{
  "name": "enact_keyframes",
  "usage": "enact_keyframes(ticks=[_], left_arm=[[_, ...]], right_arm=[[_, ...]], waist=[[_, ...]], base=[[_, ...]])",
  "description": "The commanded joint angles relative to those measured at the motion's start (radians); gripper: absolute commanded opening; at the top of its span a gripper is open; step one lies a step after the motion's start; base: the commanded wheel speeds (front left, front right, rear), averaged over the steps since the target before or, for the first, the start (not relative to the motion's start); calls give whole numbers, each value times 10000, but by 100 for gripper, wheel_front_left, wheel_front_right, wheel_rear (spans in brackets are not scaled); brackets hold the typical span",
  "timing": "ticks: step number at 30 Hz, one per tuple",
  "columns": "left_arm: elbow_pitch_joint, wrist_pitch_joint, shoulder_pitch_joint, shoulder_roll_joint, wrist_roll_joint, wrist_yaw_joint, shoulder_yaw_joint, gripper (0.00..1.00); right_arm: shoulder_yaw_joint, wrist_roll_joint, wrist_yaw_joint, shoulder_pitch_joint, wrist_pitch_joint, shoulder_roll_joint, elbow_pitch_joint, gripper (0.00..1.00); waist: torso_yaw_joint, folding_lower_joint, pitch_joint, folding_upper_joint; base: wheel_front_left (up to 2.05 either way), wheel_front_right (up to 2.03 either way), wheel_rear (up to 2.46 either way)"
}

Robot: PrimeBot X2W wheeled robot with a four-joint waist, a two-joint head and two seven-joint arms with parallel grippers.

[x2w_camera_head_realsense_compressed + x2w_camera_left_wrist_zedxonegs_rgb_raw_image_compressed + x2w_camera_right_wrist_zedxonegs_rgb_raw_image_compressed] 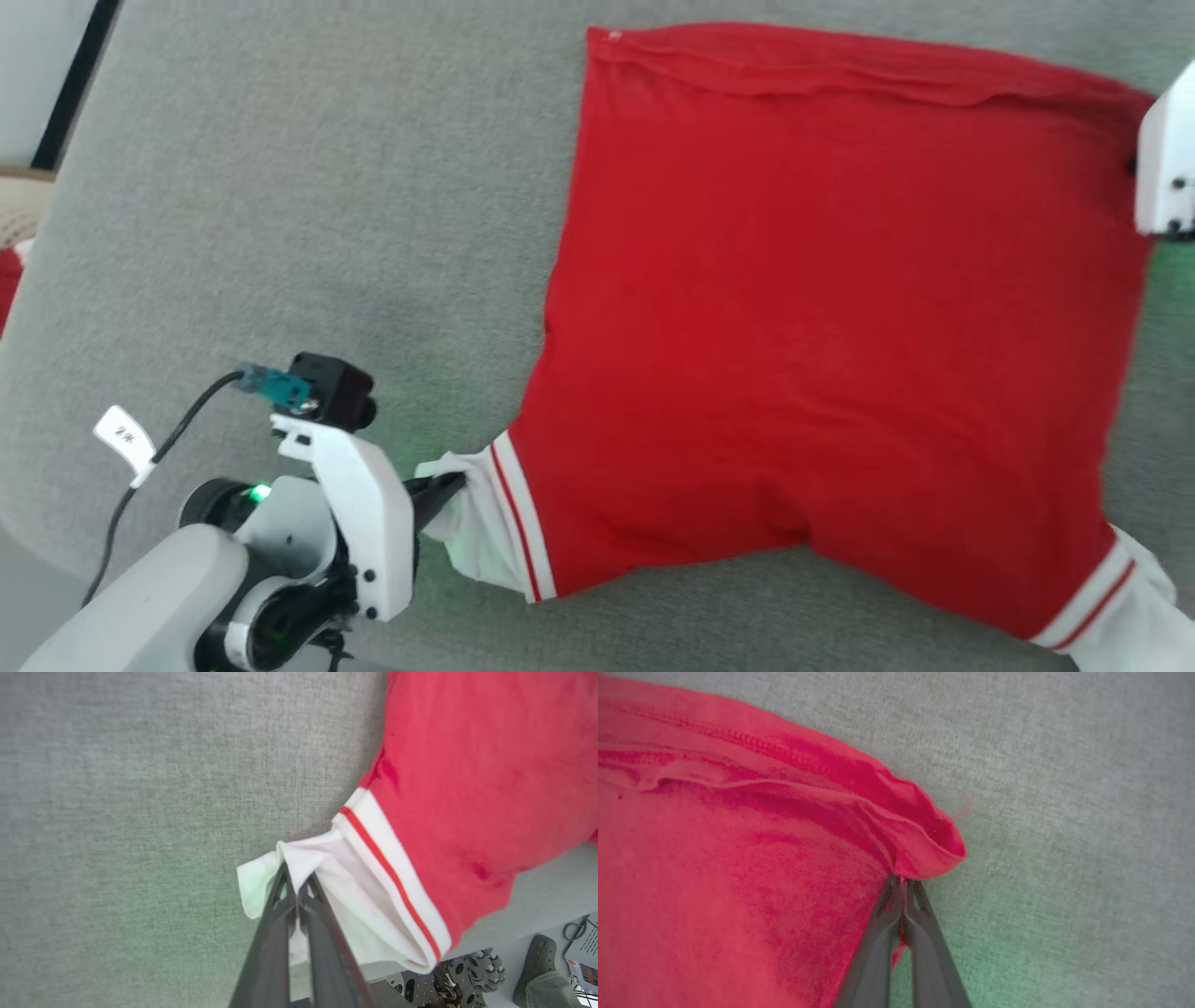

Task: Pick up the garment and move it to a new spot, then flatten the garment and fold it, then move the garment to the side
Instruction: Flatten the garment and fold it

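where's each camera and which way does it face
Head view: on the head, looking down at the garment on grey surface; left end effector lower left.
Left wrist view: along its shut fingers pinching a white sleeve end.
Right wrist view: along the right end effector, shut on a red corner.
Head and left wrist share that sleeve grip.

You see a pale grey left arm (140, 597), a white wrist bracket (364, 513) (with dark screws), a black camera (331, 387), a black cable (191, 406) carrying a white label (124, 439), and the left gripper (295, 878) has dark fingers.
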Motion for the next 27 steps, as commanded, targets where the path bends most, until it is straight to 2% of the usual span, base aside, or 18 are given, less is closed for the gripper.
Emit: enact_keyframes(ticks=[1,6,11,13,14,20,23,27], left_arm=[[69,-62,146,99,-141,74,96,0],[109,-139,527,508,-261,241,329,0],[-71,-253,1004,930,-437,485,564,0],[-183,-281,1164,1077,-486,568,615,0],[-183,-281,1164,1077,-486,568,615,0],[-520,-251,1464,1340,-582,780,726,0],[-598,-225,1490,1388,-584,829,734,0],[-648,-231,1424,1355,-585,806,735,0]], right_arm=[[337,246,-7,966,221,-3,156,0],[1192,1304,-7,1851,325,-293,-1303,0],[1486,2280,-7,3290,803,-654,-3354,0],[1341,2464,-7,3972,1007,-789,-4254,0],[1341,2464,-7,3972,1007,-789,-4254,0],[427,2738,-7,6247,1656,-713,-6638,0],[-214,2625,-7,7305,1748,-414,-7526,0],[-901,2272,-7,8352,1467,281,-7872,0]], waist=[[-360,0,-344,-1],[-1021,0,-884,-1],[-1697,0,-1330,-1],[-1894,0,-1446,-1],[-1894,0,-1446,-1],[-2321,0,-1651,-1],[-2404,0,-1664,-1],[-2452,0,-1573,-1]], base=[[0,0,0],[0,0,0],[0,0,0],[0,0,0],[0,0,0],[0,0,0],[0,0,0],[0,0,0]])
